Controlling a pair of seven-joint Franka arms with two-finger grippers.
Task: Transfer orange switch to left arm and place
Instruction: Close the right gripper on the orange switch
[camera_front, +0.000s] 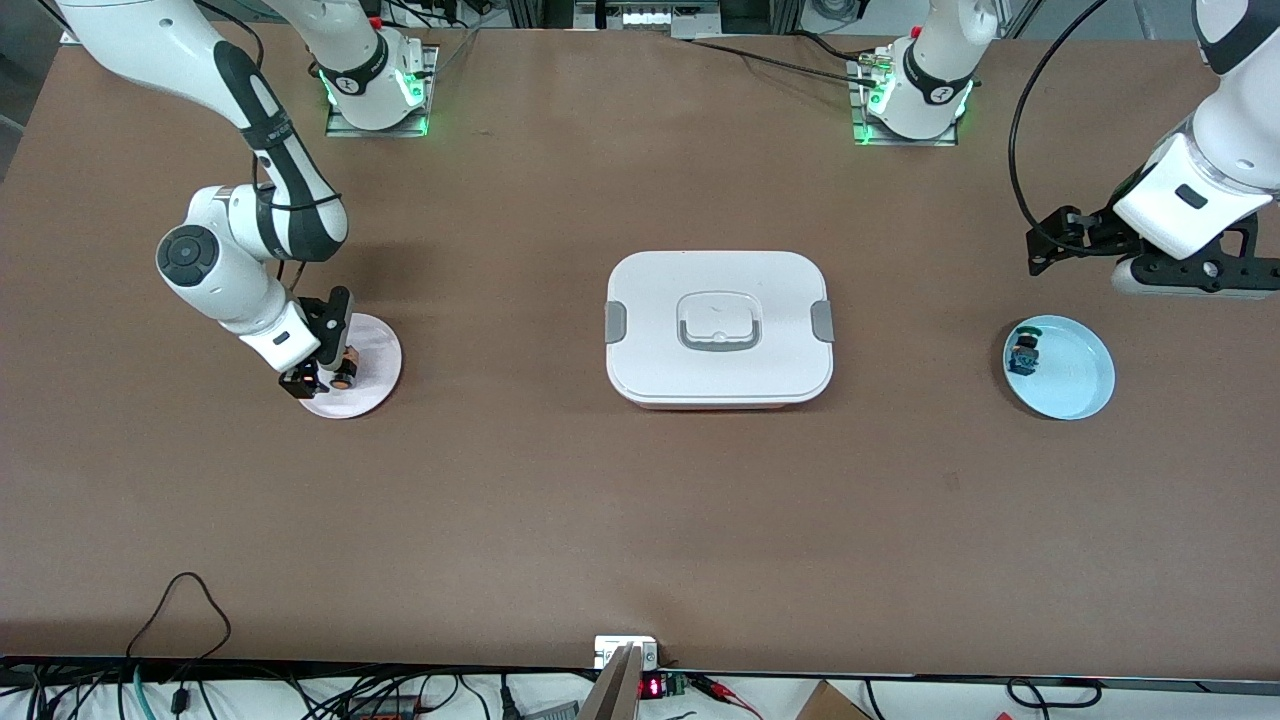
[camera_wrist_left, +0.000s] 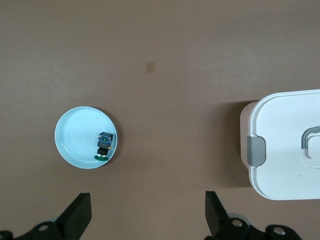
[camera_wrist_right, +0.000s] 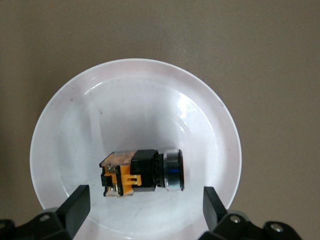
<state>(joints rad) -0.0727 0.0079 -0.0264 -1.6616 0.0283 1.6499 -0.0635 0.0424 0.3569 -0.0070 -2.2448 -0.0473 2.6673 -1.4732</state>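
Note:
The orange switch (camera_wrist_right: 142, 172), a black part with an orange end, lies on its side on a white plate (camera_wrist_right: 65, 115) toward the right arm's end of the table. My right gripper (camera_wrist_right: 146, 205) is low over that plate, open, one finger on either side of the switch (camera_front: 343, 378) without touching it. The box (camera_front: 718, 328), white with grey latches, sits mid-table between the two plates. My left gripper (camera_front: 1050, 245) hangs open and empty over bare table beside a light blue plate (camera_front: 1075, 385); that arm waits.
A similar small part with a green-blue top (camera_front: 1024, 352) lies in the light blue plate (camera_wrist_left: 75, 137), and the left wrist view also catches the box's (camera_wrist_left: 285, 145) near end. Both arm bases stand along the table edge farthest from the front camera.

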